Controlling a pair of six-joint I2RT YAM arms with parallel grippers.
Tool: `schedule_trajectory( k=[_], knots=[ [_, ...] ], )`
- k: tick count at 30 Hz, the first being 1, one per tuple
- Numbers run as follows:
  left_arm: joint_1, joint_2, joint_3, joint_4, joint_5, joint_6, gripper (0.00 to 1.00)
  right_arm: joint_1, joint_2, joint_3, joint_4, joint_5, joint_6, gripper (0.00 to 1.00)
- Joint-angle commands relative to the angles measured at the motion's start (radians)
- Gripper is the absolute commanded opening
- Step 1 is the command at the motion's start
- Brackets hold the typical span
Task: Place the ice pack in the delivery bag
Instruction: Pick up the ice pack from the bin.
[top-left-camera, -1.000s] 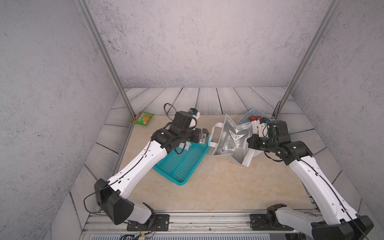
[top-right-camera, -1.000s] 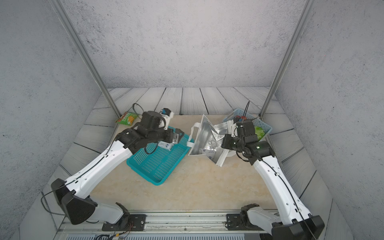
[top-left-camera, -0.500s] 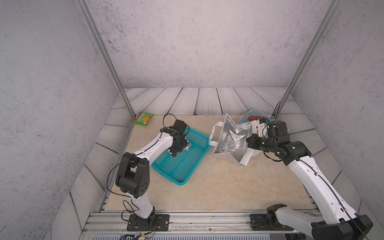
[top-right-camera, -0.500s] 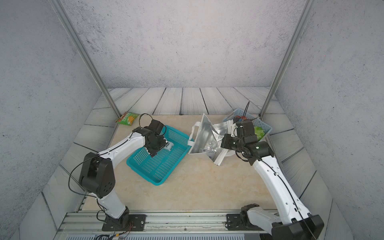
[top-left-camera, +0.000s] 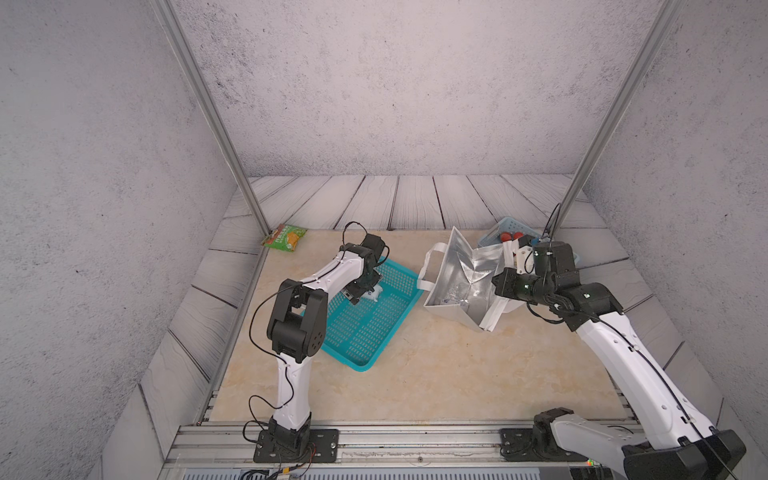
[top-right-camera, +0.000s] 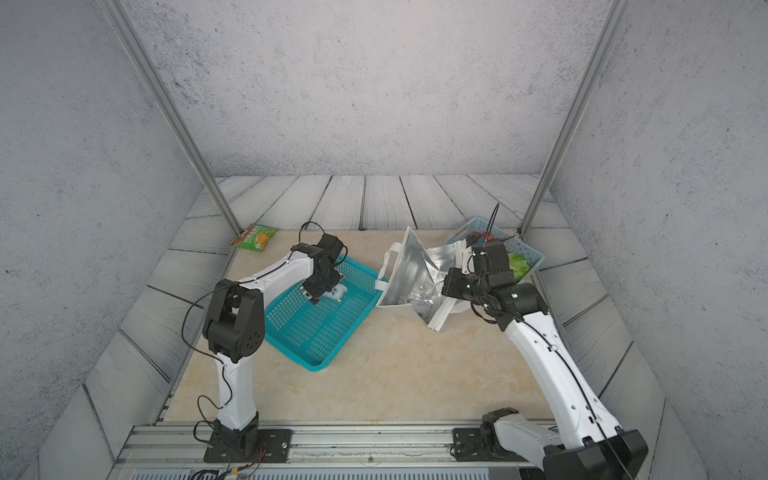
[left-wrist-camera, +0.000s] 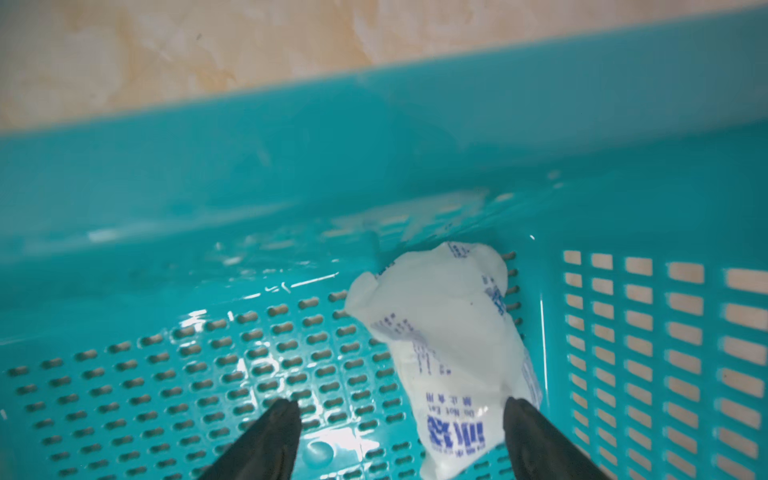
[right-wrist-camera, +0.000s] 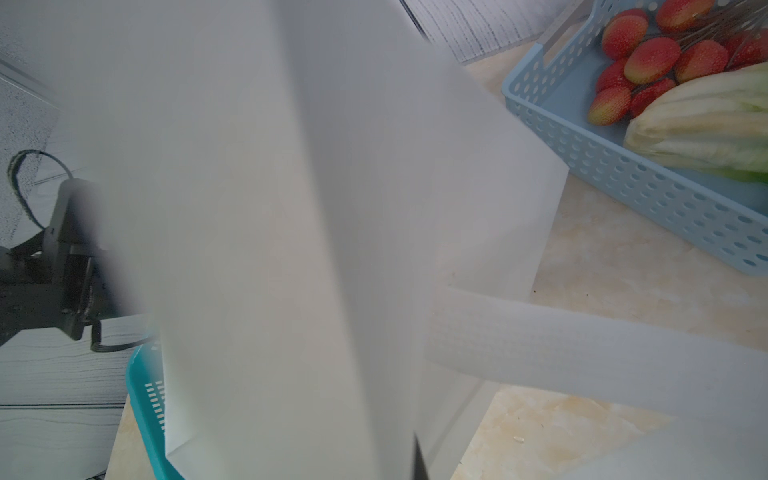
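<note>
Left of centre in a top view, my left gripper stands wide astride the ice pack (neither finger touches it yet), lying in the teal basket; mid-right, my right gripper pinches the delivery bag rim.

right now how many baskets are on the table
2. The teal mesh basket sits beside the delivery bag with an ice pack in it; the pale blue basket sits behind the bag, partly hidden by it. None else shows.
</note>
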Motion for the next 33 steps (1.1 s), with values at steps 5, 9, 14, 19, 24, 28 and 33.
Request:
schedule_trajectory(
  k=[5, 9, 14, 19, 24, 28, 33],
  knots=[
    [-0.005, 0.117, 0.081, 0.031, -0.059, 0.035, 0.83, -0.003, 0.018, 0.013, 0.030, -0.026, 0.000, 0.00],
    [-0.005, 0.162, 0.126, 0.038, -0.065, 0.046, 0.82, -0.003, 0.020, 0.019, 0.025, -0.028, 0.000, 0.00],
    [-0.005, 0.193, 0.129, 0.046, -0.047, 0.040, 0.65, -0.003, 0.020, 0.025, 0.014, -0.017, -0.006, 0.00],
    [-0.005, 0.171, 0.076, 0.086, -0.010, 0.058, 0.44, -0.003, 0.022, 0.030, 0.011, -0.013, -0.009, 0.00],
    [-0.005, 0.035, -0.036, 0.180, 0.084, 0.139, 0.25, -0.003, 0.019, 0.031, 0.012, -0.012, -0.010, 0.00],
    [-0.006, -0.156, -0.150, 0.243, 0.193, 0.235, 0.21, -0.003, 0.010, 0.025, 0.015, -0.006, -0.009, 0.00],
    [-0.039, -0.477, -0.317, 0.403, 0.346, 0.281, 0.21, -0.003, 0.010, 0.005, 0.037, -0.019, 0.001, 0.00]
  ],
)
